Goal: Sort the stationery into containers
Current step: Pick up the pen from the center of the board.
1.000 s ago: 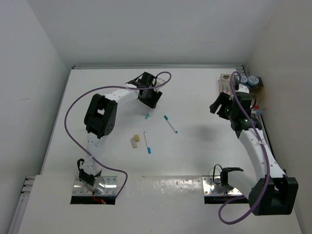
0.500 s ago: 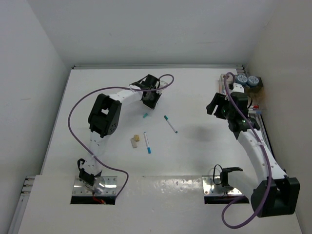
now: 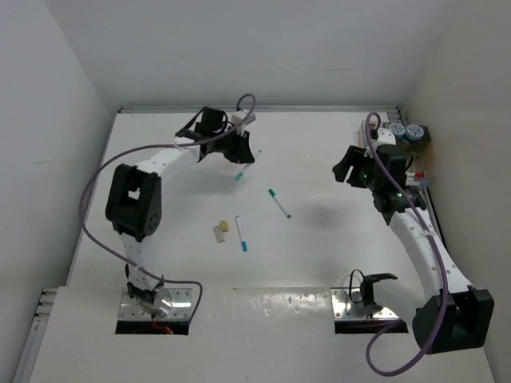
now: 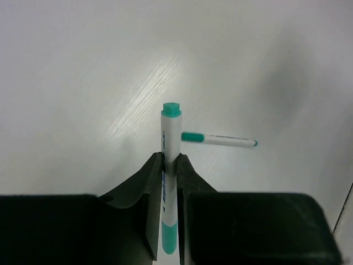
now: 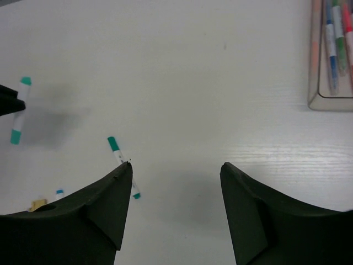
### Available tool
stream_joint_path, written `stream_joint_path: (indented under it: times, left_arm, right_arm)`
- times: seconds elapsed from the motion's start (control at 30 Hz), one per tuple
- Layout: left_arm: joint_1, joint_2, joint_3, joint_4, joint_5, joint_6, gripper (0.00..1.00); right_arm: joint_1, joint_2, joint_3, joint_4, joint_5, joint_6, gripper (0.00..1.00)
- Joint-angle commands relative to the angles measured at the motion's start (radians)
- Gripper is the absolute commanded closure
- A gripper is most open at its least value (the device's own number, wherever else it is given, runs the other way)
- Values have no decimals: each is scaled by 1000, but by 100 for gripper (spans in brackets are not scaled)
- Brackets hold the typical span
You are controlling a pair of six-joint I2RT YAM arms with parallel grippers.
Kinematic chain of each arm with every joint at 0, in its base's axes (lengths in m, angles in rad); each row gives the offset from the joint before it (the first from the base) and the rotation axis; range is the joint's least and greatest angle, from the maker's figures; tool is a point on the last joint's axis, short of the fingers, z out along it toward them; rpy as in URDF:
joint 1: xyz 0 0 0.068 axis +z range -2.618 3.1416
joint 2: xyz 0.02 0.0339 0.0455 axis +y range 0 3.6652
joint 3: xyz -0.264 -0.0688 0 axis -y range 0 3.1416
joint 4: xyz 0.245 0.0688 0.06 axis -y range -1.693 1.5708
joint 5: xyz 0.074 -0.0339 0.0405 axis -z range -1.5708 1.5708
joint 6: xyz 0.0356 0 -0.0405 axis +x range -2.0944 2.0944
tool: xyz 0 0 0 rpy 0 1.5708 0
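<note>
Here, over the far middle of the white desk [image 3: 319, 263]: left gripper [image 4: 170, 160] pinched on a teal-capped pen [image 4: 171, 130], barrel lying across the fingers, ends poking out on either side of them; right gripper [image 5: 174, 171] spread wide, gripping nothing, near the far right corner; in that corner, a clear box [image 5: 330, 104] with several pens [image 5: 334, 44] inside, beside a tan box [image 3: 421, 148] carrying two blue-grey rolls [image 3: 397, 128]; loose mid-desk, a teal pen [image 3: 279, 203], a blue-tipped pen [image 3: 240, 233], two small blocks [image 3: 225, 226].
</note>
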Motion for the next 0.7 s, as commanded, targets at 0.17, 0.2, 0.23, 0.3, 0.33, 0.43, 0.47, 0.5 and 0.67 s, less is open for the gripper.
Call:
stream_joint_path:
  times: [0.17,0.2,0.23,0.3,0.33,0.43,0.47,0.5,0.67]
  left_arm:
    - [-199,-489,-142,-260,99,1062,100]
    - [-220,-531,-182,-277,67,1245,100]
    - [-263,-580,-227,-279,10,1331,100]
    - [-302,-730,-389,-254,-39,1586,100]
    - [-335,-781,-449,-210,-84,1668,100]
    - [-360,-998,-661,-104,-98,1931,100]
    - [-365,-1033,-702,-79,-92,1985,100]
    - [-365,-1059,-770,-52,-80,2057,100]
    - [-400,-1146,-870,74,-6,2192,100]
  right_arm:
    - [-46,63,153,-125,-424,-33,43]
    - [-48,77,180,-155,-463,-43,43]
    - [-51,88,196,-182,-497,-65,44]
    - [-55,121,237,-264,-587,-99,46]
    - [-55,129,249,-285,-610,-107,47]
    - [-39,148,294,-368,-702,-150,48]
    - [-25,149,294,-385,-719,-162,49]
    - [-11,154,312,-405,-747,-182,51]
    - [144,155,331,-475,-752,-178,50]
